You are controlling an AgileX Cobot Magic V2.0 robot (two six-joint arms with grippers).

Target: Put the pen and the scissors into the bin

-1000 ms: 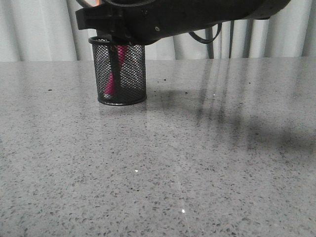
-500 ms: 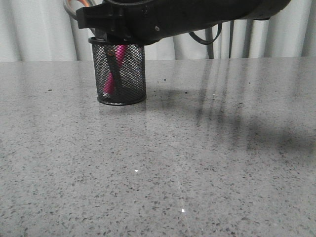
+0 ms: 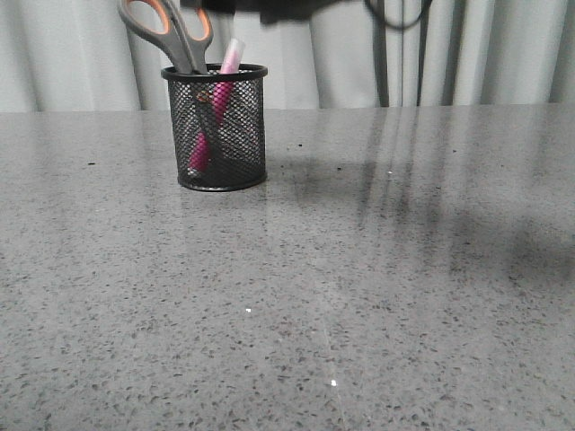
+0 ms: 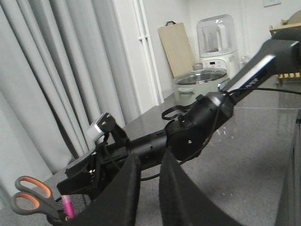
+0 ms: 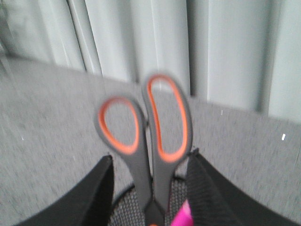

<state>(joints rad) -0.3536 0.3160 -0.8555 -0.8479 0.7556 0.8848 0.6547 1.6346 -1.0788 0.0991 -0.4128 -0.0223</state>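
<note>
The black mesh bin (image 3: pixel 235 148) stands on the table at the back left. The scissors (image 3: pixel 171 31) stand in it, blades down, with the orange-lined loops above the rim. The pink pen (image 3: pixel 222 94) leans in the bin beside them, its clear cap above the rim. In the right wrist view my right gripper (image 5: pixel 151 155) is open above the bin (image 5: pixel 127 212), its fingers on either side of the scissors (image 5: pixel 153 141) without touching them; the pen (image 5: pixel 181 216) shows too. My left gripper (image 4: pixel 150 155) is empty, jaws a narrow gap apart, away from the bin (image 4: pixel 82 202).
The grey speckled table (image 3: pixel 359 287) stretches from the bin to the front edge. White curtains (image 3: pixel 503 54) hang behind it. My right arm (image 4: pixel 188 136) reaches over the table toward the bin; only its underside (image 3: pixel 287 7) shows at the front view's top edge.
My right arm has risen from just above the bin to the top edge of the front view. The scissor handles and pen cap it covered now show, standing free in the bin.
</note>
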